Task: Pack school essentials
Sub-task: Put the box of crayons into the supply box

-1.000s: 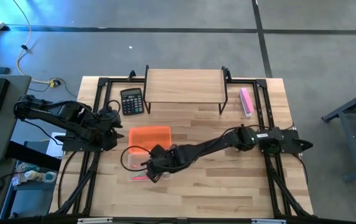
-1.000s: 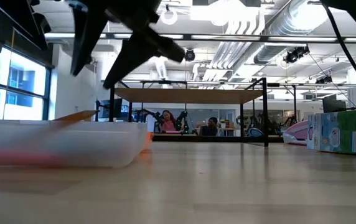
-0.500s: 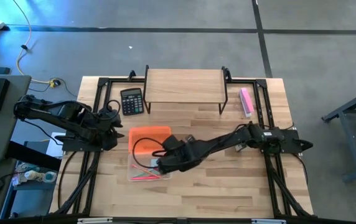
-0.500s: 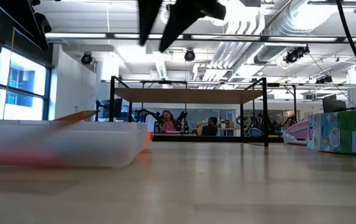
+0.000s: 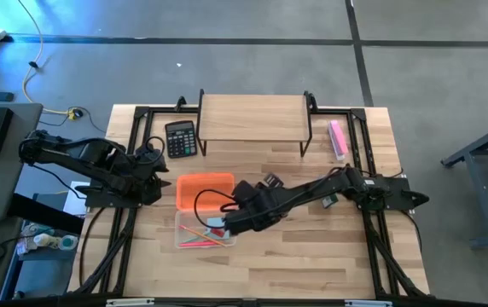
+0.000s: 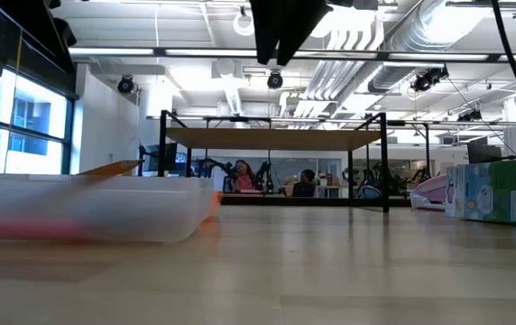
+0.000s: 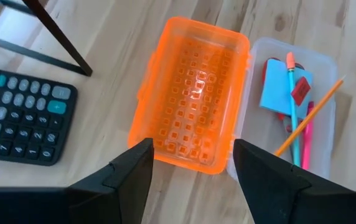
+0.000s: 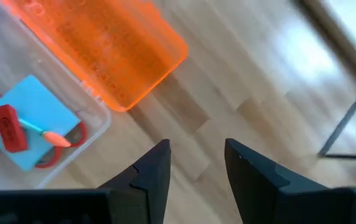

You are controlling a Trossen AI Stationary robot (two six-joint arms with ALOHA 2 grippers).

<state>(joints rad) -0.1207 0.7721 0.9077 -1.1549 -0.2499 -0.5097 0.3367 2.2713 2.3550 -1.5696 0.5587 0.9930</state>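
Observation:
A clear plastic box (image 5: 203, 232) stands on the table, its orange lid (image 5: 206, 188) lying open beside it on the far side. The box (image 7: 320, 99) holds school essentials: a light-blue notepad (image 7: 276, 93), a small red piece (image 7: 300, 92) and several thin pencils (image 7: 307, 118). My right gripper (image 5: 223, 223) hangs part open over bare table to the right of the box, well above it, with nothing between its fingers (image 8: 252, 171). At the table's left side my left gripper (image 5: 157, 164) waits open above the table; from its wrist the lid (image 7: 193, 93) shows ahead.
A black calculator (image 5: 180, 138) lies at the far left, beside a wooden riser shelf (image 5: 252, 118). A pink bar (image 5: 337, 138) lies at the far right. A green printed box (image 6: 497, 190) stands on the right. Bare wood lies near the front edge.
My right gripper has risen from low over the clear box and gone toward the table's right and far side, tipping as it went. The pencils in the box, earlier hidden beneath it, now show.

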